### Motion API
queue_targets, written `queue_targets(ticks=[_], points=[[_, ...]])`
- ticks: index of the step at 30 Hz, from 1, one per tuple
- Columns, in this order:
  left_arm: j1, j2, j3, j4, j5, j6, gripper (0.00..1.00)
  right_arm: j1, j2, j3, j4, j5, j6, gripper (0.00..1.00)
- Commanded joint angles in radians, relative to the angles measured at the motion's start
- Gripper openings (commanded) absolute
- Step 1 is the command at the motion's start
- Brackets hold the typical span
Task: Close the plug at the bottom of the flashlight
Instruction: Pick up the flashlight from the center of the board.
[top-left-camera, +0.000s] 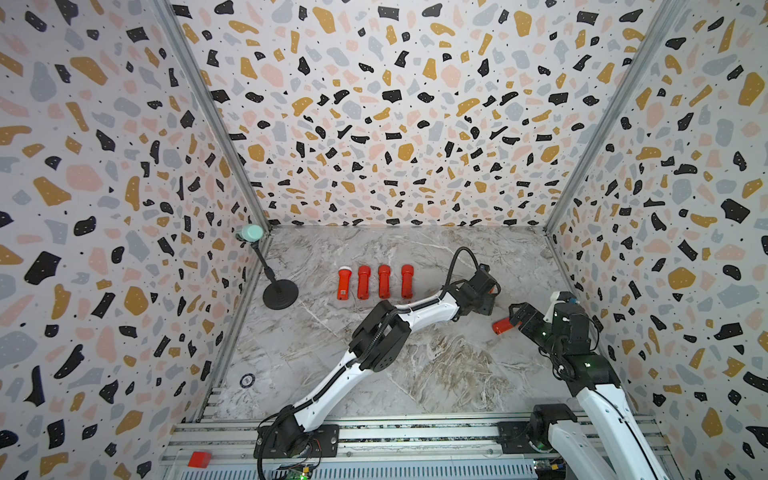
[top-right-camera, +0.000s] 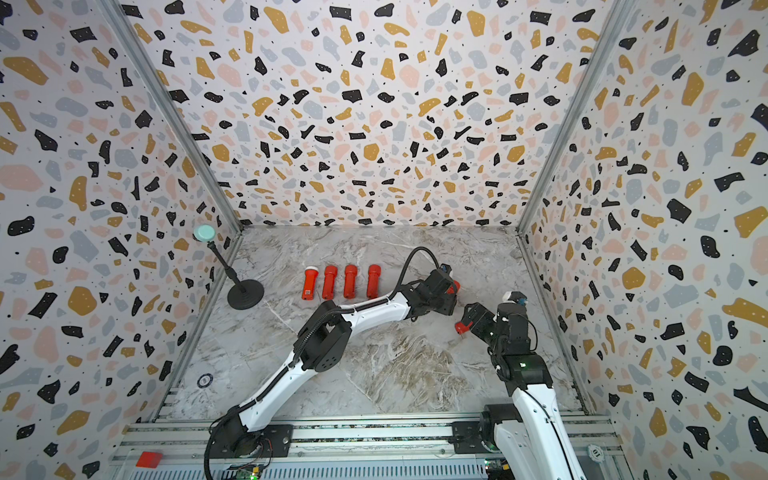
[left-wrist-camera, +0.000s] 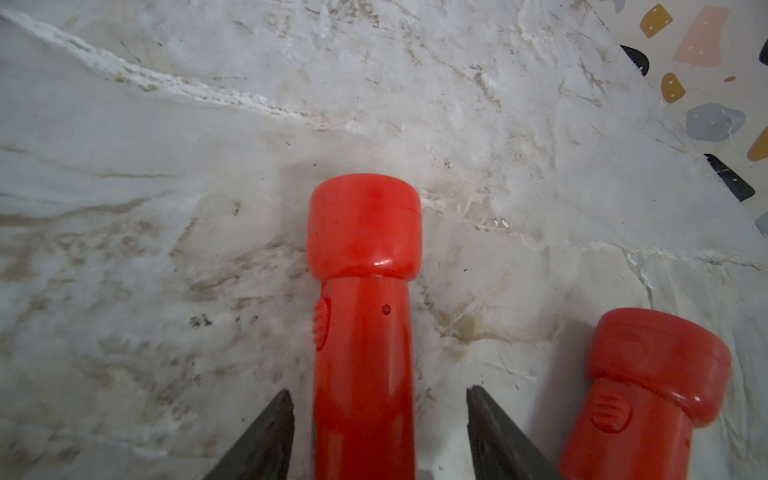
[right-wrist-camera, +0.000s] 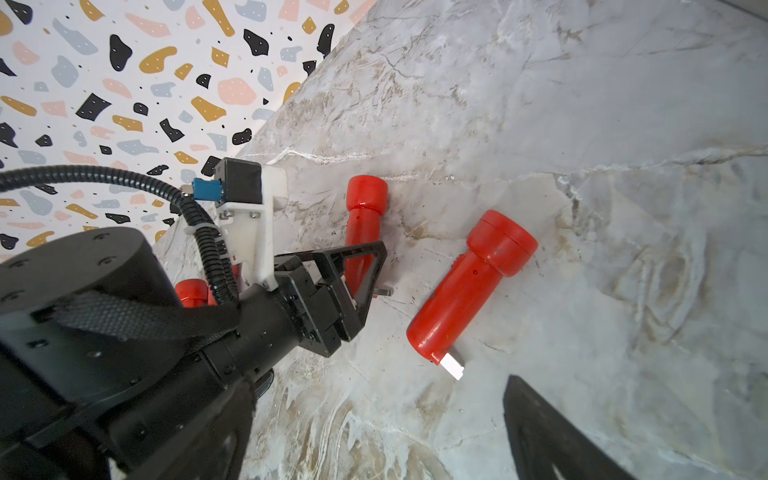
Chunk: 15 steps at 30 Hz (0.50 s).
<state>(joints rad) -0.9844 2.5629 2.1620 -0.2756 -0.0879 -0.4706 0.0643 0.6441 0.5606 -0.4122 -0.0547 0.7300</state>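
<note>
Surface: a grey marble-patterned surface (top-left-camera: 415, 374) inside three terrazzo-print walls (top-left-camera: 395, 124).
Left gripper: the left gripper (left-wrist-camera: 379, 392) reaches across to right of centre and straddles the handle of a red plastic flashlight (left-wrist-camera: 363, 332). Its dark fingers (left-wrist-camera: 270, 436) stand apart, with a strip of surface showing on each side of the handle, so nothing is clamped.
Straddled flashlight: it lies flat on the surface, its wide head pointing away from the left gripper and a ribbed switch on its side.
Second flashlight: another red plastic flashlight (right-wrist-camera: 469, 286) lies flat just beside the first, not touching it, with the two heads aimed roughly the same way.
Plug: a small white plug piece (right-wrist-camera: 452, 365) sticks out of the second flashlight's bottom end.
Right gripper: the right gripper (top-left-camera: 514, 318) hangs over the second flashlight on the right side of the surface, and one red end shows out to its left. It is spread wide and holds nothing; both fingers in the right wrist view are clear of the flashlight.
Row: four more red flashlights (top-left-camera: 384, 281) lie side by side left of the left gripper, further back.
Stand: a black round-based stand with a mint-green head (top-left-camera: 280, 293) sits at the far left.
</note>
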Motion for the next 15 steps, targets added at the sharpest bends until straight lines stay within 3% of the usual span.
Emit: queue_targets(ticks=[1, 15], points=[[-0.008, 0.019, 0.037, -0.025, -0.034, 0.018, 0.65, -0.004, -0.009, 0.028, -0.024, 0.013, -0.023, 0.94], [-0.008, 0.055, 0.099, -0.065, -0.063, 0.029, 0.59, -0.004, -0.008, 0.025, -0.019, -0.004, -0.032, 0.95]])
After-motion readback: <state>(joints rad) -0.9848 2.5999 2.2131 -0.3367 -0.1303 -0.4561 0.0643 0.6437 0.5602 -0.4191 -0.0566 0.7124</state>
